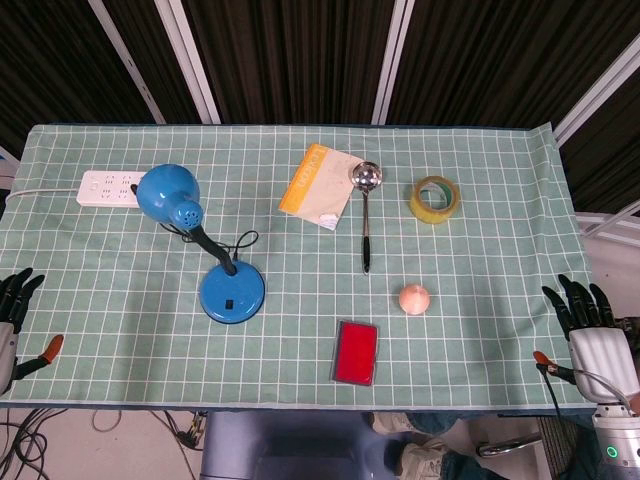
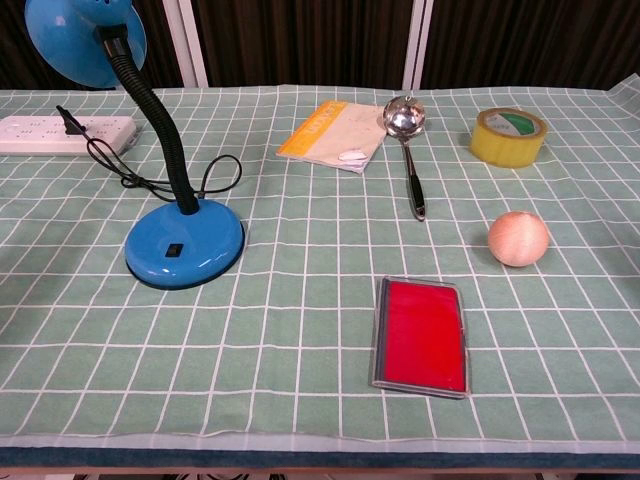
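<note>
At the far left edge of the tabletop (image 1: 300, 360), the left hand (image 1: 12, 310) is seen with fingers spread, holding nothing; the blue lamp (image 1: 215, 270) is nearest to it. Toward the middle, a red case (image 1: 356, 352) lies near the front edge, a small peach ball (image 1: 414, 298) just right of it. At the far right edge, the right hand (image 1: 592, 325) is likewise spread and empty, well apart from the ball. No grasp appears begun; a reach inward would be called for.

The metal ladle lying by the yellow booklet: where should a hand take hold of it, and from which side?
Probably the dark handle of the metal ladle, gripped across its width from above. It lies flat on the green checked tablecloth, bowl away from the robot, handle end pointing toward it, with bare cloth on both sides of the handle. The right hand is open at the table edge and lies nearer to it than the left hand.
</note>
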Action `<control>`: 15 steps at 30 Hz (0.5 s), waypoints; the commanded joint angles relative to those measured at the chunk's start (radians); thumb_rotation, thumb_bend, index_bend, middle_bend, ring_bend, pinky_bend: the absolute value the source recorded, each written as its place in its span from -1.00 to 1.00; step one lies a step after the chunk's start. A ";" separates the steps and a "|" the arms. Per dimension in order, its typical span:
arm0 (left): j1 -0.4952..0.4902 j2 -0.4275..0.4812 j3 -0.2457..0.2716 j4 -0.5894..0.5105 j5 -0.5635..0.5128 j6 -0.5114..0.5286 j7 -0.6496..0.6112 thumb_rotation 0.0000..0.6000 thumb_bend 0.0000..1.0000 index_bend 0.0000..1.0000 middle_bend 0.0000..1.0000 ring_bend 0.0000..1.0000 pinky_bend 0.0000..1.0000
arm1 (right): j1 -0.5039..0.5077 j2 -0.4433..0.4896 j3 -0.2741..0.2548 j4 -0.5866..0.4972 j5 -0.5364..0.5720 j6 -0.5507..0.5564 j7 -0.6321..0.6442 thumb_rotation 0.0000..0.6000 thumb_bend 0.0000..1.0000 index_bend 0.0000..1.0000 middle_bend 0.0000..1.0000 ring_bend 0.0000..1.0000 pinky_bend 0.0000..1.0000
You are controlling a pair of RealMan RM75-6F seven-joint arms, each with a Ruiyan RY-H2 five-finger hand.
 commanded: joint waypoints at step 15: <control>0.000 0.001 0.001 -0.001 0.001 -0.001 0.003 1.00 -0.35 -0.85 -0.99 -1.00 -0.94 | 0.000 0.000 0.002 -0.002 0.004 -0.002 -0.005 1.00 -0.67 -0.75 -0.93 -0.89 -1.00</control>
